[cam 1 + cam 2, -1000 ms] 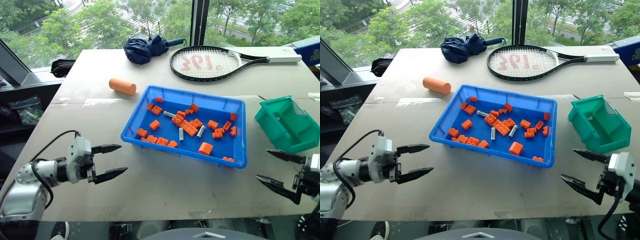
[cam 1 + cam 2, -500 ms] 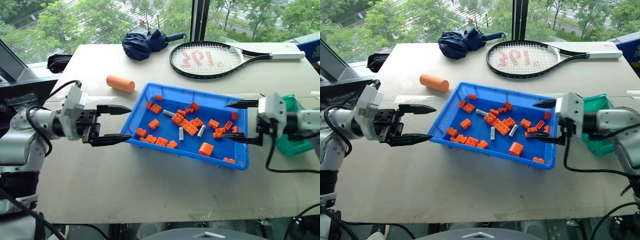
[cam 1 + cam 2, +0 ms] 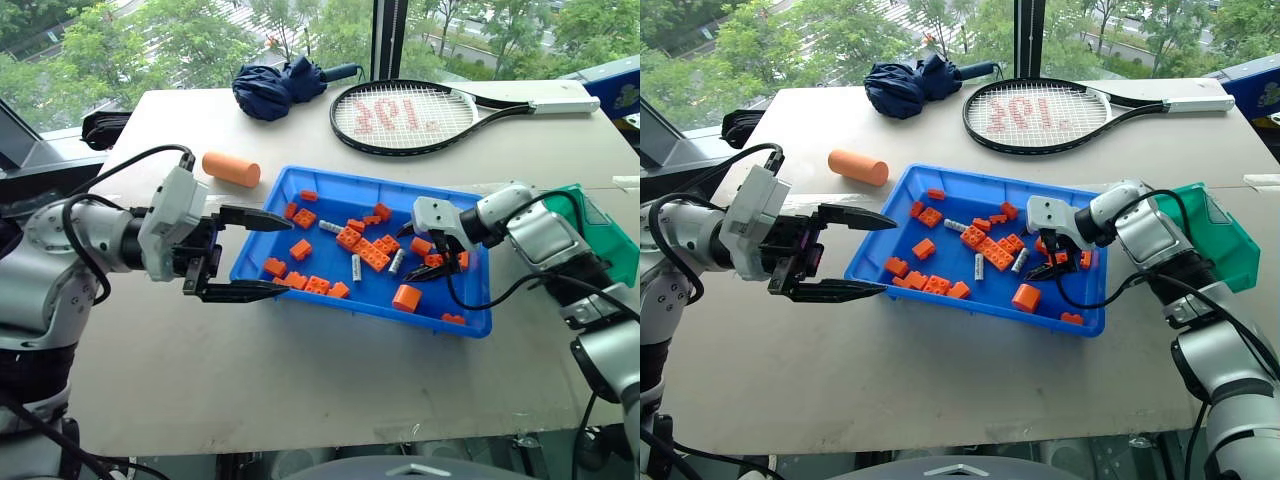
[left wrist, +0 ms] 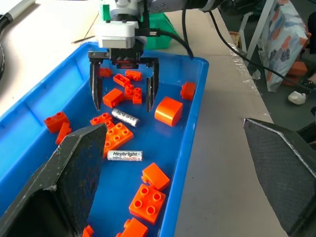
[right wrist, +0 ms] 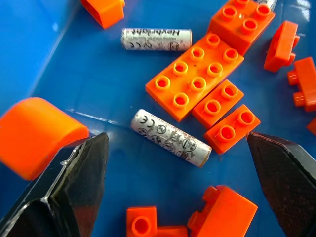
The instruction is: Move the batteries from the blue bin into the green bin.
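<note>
I've got the right gripper (image 4: 124, 81) wide open, empty, right over a battery (image 5: 171, 138) in the blue bin (image 3: 300, 180) w/ bricks (image 3: 377, 257), left gripper (image 3: 250, 255) open too, green bin (image 3: 610, 235) nearby.

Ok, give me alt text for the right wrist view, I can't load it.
The right tool's two open black fingers straddle a silver battery lying on the blue bin floor among orange bricks. A second battery lies further off.
</note>
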You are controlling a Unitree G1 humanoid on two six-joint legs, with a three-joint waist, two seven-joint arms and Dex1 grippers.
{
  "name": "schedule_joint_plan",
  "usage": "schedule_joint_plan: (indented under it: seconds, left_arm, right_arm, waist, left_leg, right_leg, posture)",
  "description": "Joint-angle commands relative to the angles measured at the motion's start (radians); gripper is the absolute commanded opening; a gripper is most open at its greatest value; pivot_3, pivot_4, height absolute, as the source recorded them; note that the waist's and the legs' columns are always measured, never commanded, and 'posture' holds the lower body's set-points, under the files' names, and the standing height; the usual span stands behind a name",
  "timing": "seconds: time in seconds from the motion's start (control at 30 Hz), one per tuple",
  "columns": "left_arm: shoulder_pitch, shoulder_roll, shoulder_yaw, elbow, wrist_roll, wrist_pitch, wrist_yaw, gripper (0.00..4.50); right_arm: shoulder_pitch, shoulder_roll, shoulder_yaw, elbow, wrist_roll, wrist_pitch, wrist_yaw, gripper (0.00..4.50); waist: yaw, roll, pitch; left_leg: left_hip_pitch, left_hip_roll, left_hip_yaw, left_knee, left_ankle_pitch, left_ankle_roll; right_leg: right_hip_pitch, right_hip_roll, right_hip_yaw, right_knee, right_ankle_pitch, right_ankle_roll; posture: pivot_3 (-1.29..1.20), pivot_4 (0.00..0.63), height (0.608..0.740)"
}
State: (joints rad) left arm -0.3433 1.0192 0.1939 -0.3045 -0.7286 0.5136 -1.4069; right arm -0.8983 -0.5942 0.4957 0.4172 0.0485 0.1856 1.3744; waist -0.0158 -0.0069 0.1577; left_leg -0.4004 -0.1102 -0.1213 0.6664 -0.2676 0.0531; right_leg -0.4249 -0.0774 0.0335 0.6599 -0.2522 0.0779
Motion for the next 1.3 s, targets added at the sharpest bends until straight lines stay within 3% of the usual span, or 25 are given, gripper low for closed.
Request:
schedule_joint_plan:
  seconds: [0.03, 0.23, 0.4, 0.73, 1.03, 1.17, 1.3]
  left_arm:
    - [-0.008, 0.063, 0.048, -0.014, 0.012, -0.002, -0.011, 4.50]
    - [0.015, 0.159, 0.052, 0.017, 0.057, -0.019, -0.060, 4.50]
    - [0.012, 0.168, 0.051, 0.033, 0.078, -0.044, -0.070, 4.50]
    - [-0.007, 0.162, 0.035, 0.073, 0.093, -0.080, -0.106, 4.50]
    - [-0.032, 0.144, 0.014, 0.100, 0.094, -0.107, -0.132, 4.50]
    - [-0.072, 0.096, 0.014, 0.071, 0.035, -0.066, -0.096, 4.50]
    - [-0.112, 0.052, 0.018, 0.035, -0.027, -0.010, -0.052, 4.50]
  right_arm:
    - [-0.055, 0.032, 0.002, 0.064, -0.045, -0.047, 0.028, 4.49]
    - [-0.076, 0.075, 0.004, 0.123, -0.098, -0.082, 0.042, 4.49]
    - [-0.068, 0.080, 0.004, 0.117, -0.118, -0.072, 0.063, 4.49]
    - [-0.015, 0.069, -0.006, 0.032, -0.116, -0.020, 0.082, 0.03]
    - [0.047, -0.003, -0.095, -0.178, -0.035, 0.117, 0.087, 0.03]
    - [0.086, -0.109, -0.245, -0.402, 0.058, 0.308, 0.046, 0.03]
    - [0.134, -0.274, -0.414, -0.502, 0.107, 0.455, -0.014, 0.03]
  waist:
    - [0.000, 0.000, 0.000]
    - [-0.002, 0.001, 0.000]
    - [-0.002, 0.001, 0.000]
    - [-0.002, 0.001, 0.000]
    - [0.001, 0.001, 0.000]
    - [0.003, 0.003, 0.002]
    - [0.008, 0.003, 0.002]
  left_leg:
    - [0.000, 0.000, 0.000, 0.000, 0.000, 0.000]
    - [0.000, 0.000, 0.000, 0.000, 0.000, -0.001]
    - [0.000, 0.000, 0.000, 0.000, 0.000, -0.001]
    - [0.000, 0.000, 0.000, 0.000, 0.000, -0.001]
    - [0.000, 0.000, 0.000, 0.000, 0.000, -0.001]
    - [-0.004, 0.000, 0.000, 0.002, 0.000, -0.001]
    - [-0.013, 0.000, -0.004, 0.007, 0.000, -0.001]
  right_leg:
    - [0.000, 0.000, -0.001, 0.000, 0.000, 0.000]
    - [0.000, 0.000, -0.001, 0.001, 0.000, 0.000]
    - [-0.001, 0.000, -0.002, 0.001, 0.000, 0.000]
    - [-0.001, 0.000, -0.002, 0.001, 0.000, 0.000]
    - [-0.001, 0.000, -0.003, 0.002, 0.000, 0.000]
    - [-0.004, -0.001, -0.003, 0.003, 0.000, 0.000]
    - [-0.009, -0.001, -0.007, 0.003, 0.000, 0.000]
  posture:
    - [0.00, 0.150, 0.740]
    - [0.00, 0.150, 0.740]
    - [0.00, 0.150, 0.740]
    - [0.00, 0.150, 0.740]
    - [0.00, 0.150, 0.740]
    - [0.00, 0.150, 0.740]
    - [0.00, 0.150, 0.740]
